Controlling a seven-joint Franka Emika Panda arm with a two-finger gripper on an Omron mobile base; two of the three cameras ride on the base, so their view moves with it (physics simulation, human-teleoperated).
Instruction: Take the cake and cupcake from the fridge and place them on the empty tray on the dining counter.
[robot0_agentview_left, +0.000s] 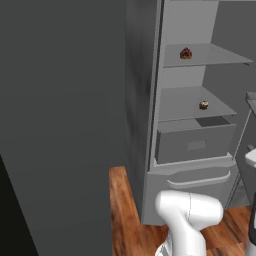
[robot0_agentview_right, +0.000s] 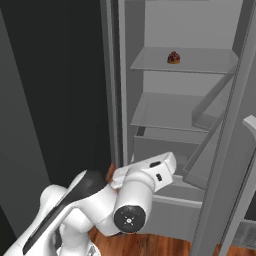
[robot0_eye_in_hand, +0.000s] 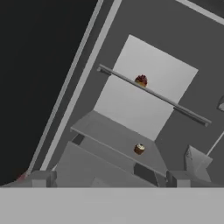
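Cupcake (robot0_eye_in_hand: 139, 149) on shelf, cake (robot0_eye_in_hand: 141, 80) above

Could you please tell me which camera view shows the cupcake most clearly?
The hand view: the cupcake sits unobstructed on the fridge's lower shelf. The left base view also shows it, but smaller. In the right base view I cannot make it out on that shelf.

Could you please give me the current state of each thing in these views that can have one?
fridge: door open, shelves exposed.
cake: upright on the upper shelf, untouched.
cupcake: upright on the lower shelf, untouched.
drawer: under the lower shelf, pushed in.
gripper: open, holding nothing, short of the shelves.
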